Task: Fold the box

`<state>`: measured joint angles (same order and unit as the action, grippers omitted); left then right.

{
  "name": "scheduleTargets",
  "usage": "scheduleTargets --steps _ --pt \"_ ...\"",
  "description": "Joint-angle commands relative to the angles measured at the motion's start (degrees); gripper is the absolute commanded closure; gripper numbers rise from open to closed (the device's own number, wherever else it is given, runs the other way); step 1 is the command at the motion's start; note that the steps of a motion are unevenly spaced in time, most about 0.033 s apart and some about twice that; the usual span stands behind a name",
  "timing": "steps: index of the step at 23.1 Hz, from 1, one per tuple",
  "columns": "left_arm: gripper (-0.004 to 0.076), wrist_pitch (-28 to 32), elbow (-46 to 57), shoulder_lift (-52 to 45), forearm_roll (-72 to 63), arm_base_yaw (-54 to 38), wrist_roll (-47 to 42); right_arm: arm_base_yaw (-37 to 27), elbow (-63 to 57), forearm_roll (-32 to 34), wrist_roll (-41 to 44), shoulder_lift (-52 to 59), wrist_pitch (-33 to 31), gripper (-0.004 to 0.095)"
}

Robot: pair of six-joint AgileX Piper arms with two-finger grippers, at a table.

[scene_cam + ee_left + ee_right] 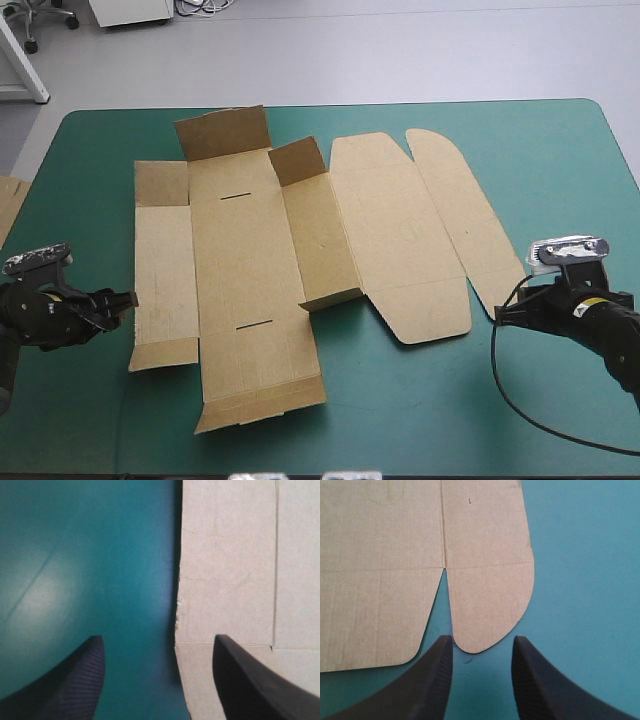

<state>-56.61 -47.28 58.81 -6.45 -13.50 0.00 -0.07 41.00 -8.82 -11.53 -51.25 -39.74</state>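
Flanking box (245, 280) — left hand (126, 299), right hand (502, 313)

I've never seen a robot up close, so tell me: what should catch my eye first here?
The box, a big cut sheet of brown board, lies mostly flat across the middle of the teal-green table, two flaps at its far side tilted up. The left gripper and right gripper sit open at its opposite ends.
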Motion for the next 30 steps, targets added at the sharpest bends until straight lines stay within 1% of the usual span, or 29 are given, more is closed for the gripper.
scheduleTargets --steps 1,3,6,8,9,10,12,16,19,20,21,25,30 --pt "0.0265 2.42 -1.94 2.67 -13.91 -5.43 7.24 -0.12 2.62 -2.93 -1.73 -0.14 3.36 0.0532" --pt "0.0265 1.60 -1.94 5.62 -18.84 -6.97 11.50 0.68 2.77 -4.22 -2.15 -0.14 2.85 0.0532" --pt "0.0265 -2.04 -1.94 10.48 -22.53 -10.04 15.33 1.73 2.88 -5.73 -2.15 -0.14 0.57 0.0532" --pt "0.0265 -2.81 -1.94 12.65 -25.47 -12.65 17.56 1.98 2.88 -6.53 -2.57 -0.14 -1.06 0.0532" --pt "0.0265 -2.68 -1.94 13.25 -26.95 -14.30 18.84 1.98 2.88 -7.50 -3.45 -0.14 -1.89 0.0532" --pt "0.0265 -2.87 -1.94 13.65 -29.04 -18.19 21.67 1.98 2.88 -8.44 -4.25 0.09 -2.94 0.0532" --pt "0.0265 -3.84 -1.78 14.19 -32.07 -23.08 24.47 1.98 2.88 -9.88 -5.41 0.09 -3.42 0.0532" --pt "0.0265 -4.54 2.84 19.39 -37.93 -23.53 27.98 1.98 2.88 -11.29 -6.33 0.56 -4.09 0.0532" --pt "0.0265 -4.04 4.64 20.45 -43.98 -23.53 32.04 1.98 2.88 -12.58 -6.33 1.09 -5.22 0.0532" --pt "0.0265 -4.04 4.64 20.66 -44.74 -23.53 32.04 1.98 2.88 -12.58 -6.33 1.09 -5.22 0.0532" --pt "0.0265 -4.69 4.64 21.35 -46.03 -23.53 33.69 1.98 2.88 -12.58 -6.49 1.09 -5.22 0.0532" --pt "0.0265 -5.93 4.64 25.69 -46.37 -23.53 35.13 1.98 2.88 -12.58 -6.52 1.09 -5.23 0.0532" --pt "0.0265 -6.88 4.64 28.52 -48.00 -23.42 37.15 1.98 2.88 -12.58 -6.91 1.09 -5.23 0.0532"
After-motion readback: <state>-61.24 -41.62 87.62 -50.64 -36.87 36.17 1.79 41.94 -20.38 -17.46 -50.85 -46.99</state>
